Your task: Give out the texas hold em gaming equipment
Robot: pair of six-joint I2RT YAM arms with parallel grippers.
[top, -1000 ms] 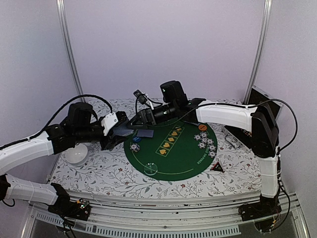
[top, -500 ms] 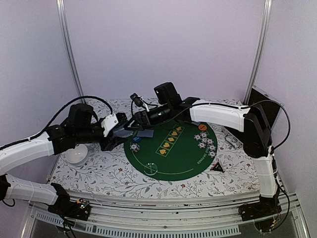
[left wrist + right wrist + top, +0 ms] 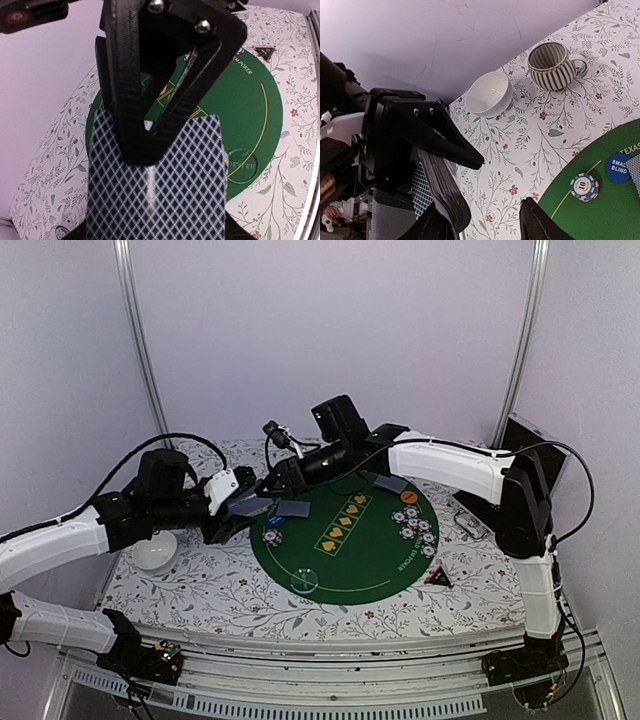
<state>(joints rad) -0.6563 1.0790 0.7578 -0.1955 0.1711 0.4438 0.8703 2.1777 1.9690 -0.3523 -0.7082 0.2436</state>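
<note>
White bowl (image 3: 153, 553): far left of the table.
Left gripper (image 3: 230, 514): clamped on a deck of playing cards (image 3: 155, 200), held over the left edge of the mat (image 3: 350, 550).
Right gripper (image 3: 270, 486): at the deck; grip cannot be told.
Mat, left: one face-down card (image 3: 293, 508), blue button (image 3: 276, 522), one chip (image 3: 272, 537).
Mat, right: cluster of poker chips (image 3: 415, 525), orange button (image 3: 408, 496) beyond.

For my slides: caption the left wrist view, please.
Left gripper clamping a deck of blue-backed playing cards above the green poker mat.
</note>
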